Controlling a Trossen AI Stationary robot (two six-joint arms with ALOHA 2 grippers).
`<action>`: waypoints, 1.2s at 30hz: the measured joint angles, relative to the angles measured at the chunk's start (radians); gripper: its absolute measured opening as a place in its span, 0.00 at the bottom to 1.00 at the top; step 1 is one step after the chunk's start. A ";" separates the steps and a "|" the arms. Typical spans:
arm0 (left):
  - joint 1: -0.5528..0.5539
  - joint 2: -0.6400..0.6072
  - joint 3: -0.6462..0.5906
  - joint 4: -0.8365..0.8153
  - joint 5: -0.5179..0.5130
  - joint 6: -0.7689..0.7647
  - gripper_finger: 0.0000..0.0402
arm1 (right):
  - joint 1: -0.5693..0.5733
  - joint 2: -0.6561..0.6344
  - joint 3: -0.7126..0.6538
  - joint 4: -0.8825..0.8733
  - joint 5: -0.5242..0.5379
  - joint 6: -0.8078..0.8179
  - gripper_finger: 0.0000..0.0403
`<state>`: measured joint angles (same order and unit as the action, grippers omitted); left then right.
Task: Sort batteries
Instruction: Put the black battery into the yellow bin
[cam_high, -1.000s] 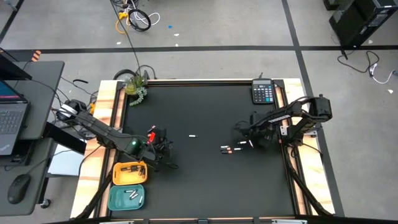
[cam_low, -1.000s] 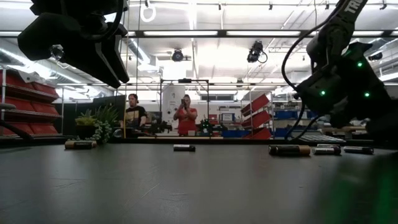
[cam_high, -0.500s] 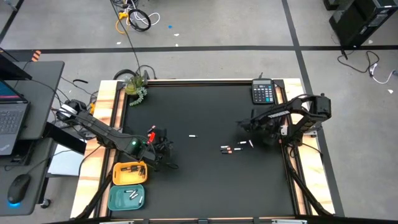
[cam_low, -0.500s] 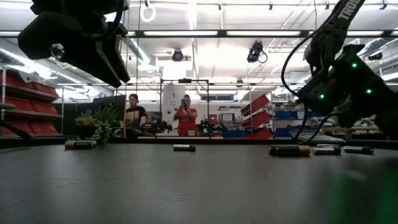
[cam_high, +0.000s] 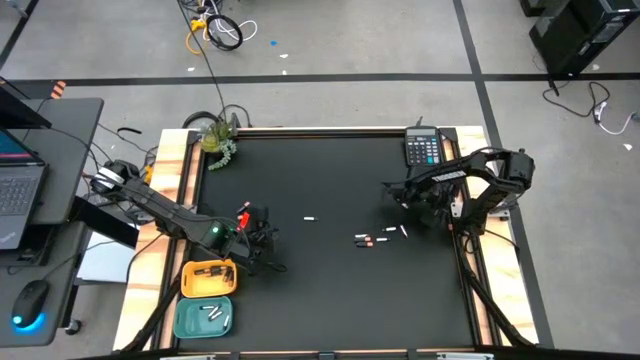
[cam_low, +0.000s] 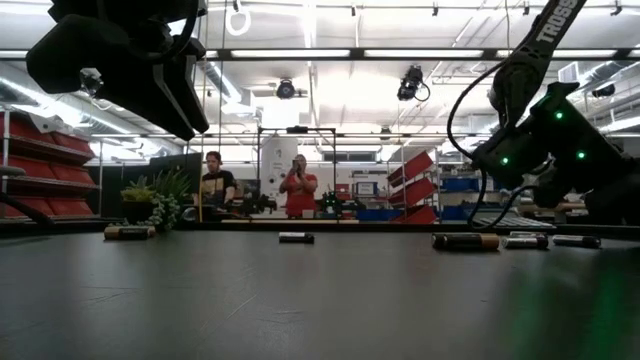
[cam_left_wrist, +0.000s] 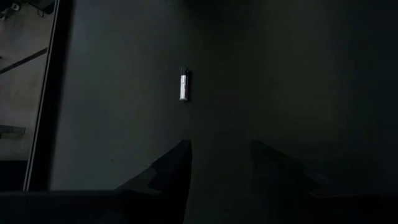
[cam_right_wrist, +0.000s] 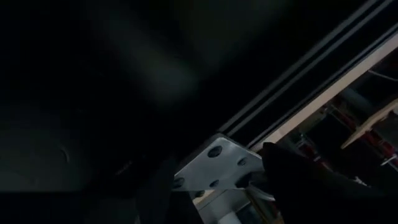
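Looking down from the high view, I see the black desk (cam_high: 330, 290) with both arms over it. Left pincer (cam_high: 262, 238) hangs at about 8 o'clock from desk centre, just beside the yellow tray (cam_high: 208, 278); its fingers (cam_left_wrist: 163, 168) stand apart with nothing between them, and the left wrist view shows one white battery (cam_left_wrist: 183, 84) lying on the mat ahead of them. In the high view that battery (cam_high: 310, 218) lies alone near desk centre, well apart from the rest.

Right pincer (cam_high: 392, 196) sits at about 3 o'clock, lifted off the mat, near the calculator (cam_high: 422, 149). Fingers stand apart, holding nothing; the right wrist view shows only dark mat, the desk's edge rail and a metal bracket (cam_right_wrist: 214, 167).

Loose batteries (cam_high: 382, 236): a small cluster at about 4 o'clock from centre, just below the right pincer, mixed white and dark with copper ends. In the low view three lie in a row at the right (cam_low: 465, 241), one in the middle, one far left.

Yellow tray holds dark batteries; the teal tray (cam_high: 204, 318) next to it, at 7 o'clock, holds white ones (cam_high: 212, 313).

Plant (cam_high: 216, 138) at the 11 o'clock corner. Two people stand in the room beyond, seen in the low view.
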<state>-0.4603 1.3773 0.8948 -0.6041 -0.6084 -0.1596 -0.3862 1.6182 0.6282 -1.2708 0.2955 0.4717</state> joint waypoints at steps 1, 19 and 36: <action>0.000 0.000 0.000 0.000 0.000 0.000 0.43 | -0.006 0.000 -0.002 0.002 -0.001 0.001 0.62; -0.033 0.000 0.000 0.005 0.000 -0.002 0.43 | -0.016 0.000 -0.015 0.036 -0.104 -0.052 0.69; -0.032 0.000 0.000 0.010 0.000 0.024 0.43 | -0.054 0.000 0.129 -0.045 -0.135 0.078 0.71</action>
<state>-0.4919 1.3773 0.8948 -0.5944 -0.6083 -0.1354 -0.4403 1.6184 0.7573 -1.3156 0.1601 0.5493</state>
